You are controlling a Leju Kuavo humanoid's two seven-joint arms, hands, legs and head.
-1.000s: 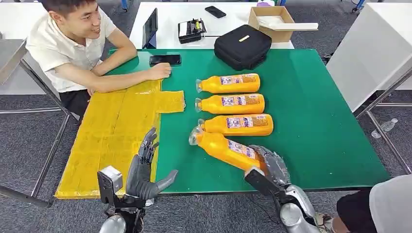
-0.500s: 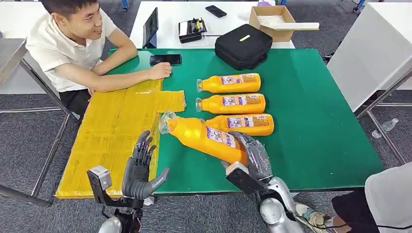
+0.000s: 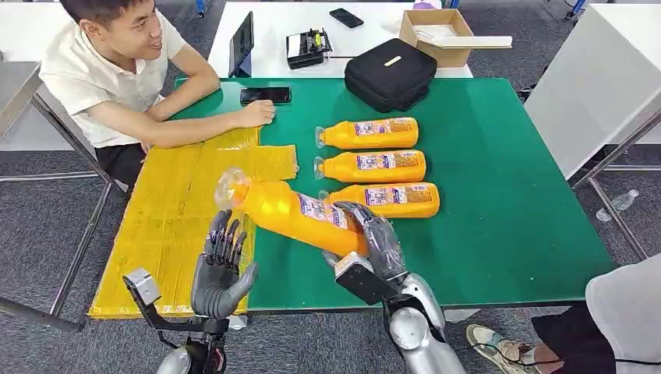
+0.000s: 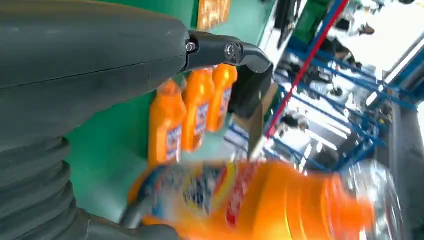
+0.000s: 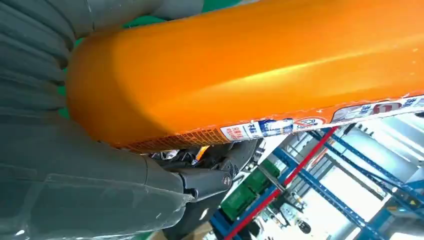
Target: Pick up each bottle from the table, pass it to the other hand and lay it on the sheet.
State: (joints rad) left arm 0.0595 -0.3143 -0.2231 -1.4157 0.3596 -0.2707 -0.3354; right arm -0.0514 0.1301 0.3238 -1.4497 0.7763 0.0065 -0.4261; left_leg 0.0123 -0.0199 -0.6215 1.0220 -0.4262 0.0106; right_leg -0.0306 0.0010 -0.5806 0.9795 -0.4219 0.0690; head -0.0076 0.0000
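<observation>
My right hand (image 3: pixel 374 241) grips an orange bottle (image 3: pixel 300 212) by its base and holds it in the air, its clear cap pointing left over the yellow sheet (image 3: pixel 167 226). The same bottle (image 5: pixel 260 65) is large in the right wrist view and blurred (image 4: pixel 260 205) in the left wrist view. My left hand (image 3: pixel 222 269) is open, palm up, fingers spread, just below and left of the bottle's neck, not touching it. Three more orange bottles (image 3: pixel 372 166) lie side by side on the green table (image 3: pixel 507 202), caps to the left.
A person (image 3: pixel 117 70) sits at the table's far left corner, forearm resting by the sheet's far edge. A phone (image 3: pixel 265 95) and a black bag (image 3: pixel 390 74) lie at the back. Another person's clothing (image 3: pixel 623 319) is at the lower right.
My right hand has lifted the bottle off the table and carried it left, toward my left hand. The left hand has shifted slightly left and stayed open.
</observation>
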